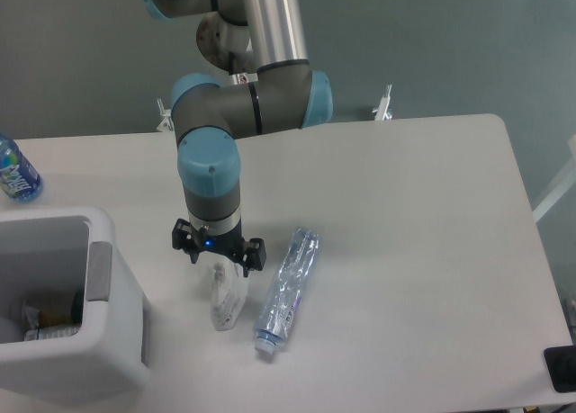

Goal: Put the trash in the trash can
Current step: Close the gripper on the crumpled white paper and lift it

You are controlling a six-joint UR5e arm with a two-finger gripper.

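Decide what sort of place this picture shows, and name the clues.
Probably a robotics lab or test cell: an industrial arm mounted behind a plain white table, bare grey floor, and staged items, a wrapper and a trash can.

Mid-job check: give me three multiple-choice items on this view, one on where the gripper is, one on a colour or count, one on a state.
1. The gripper is directly over:
A. the crumpled paper wrapper
B. the trash can
C. the blue-labelled water bottle

2. How many trash items lie loose on the table?
A. none
B. two
C. four

3. The crushed clear bottle is:
A. standing upright
B. held in the air
C. lying flat on the table

Answers:
1. A: the fingers straddle the wrapper's upper end, well right of the can.
2. B: the wrapper and the crushed bottle lie side by side; the other bottle, at the far left edge, is intact.
3. C: it lies lengthwise with its pale cap toward the near edge, untouched by the gripper.
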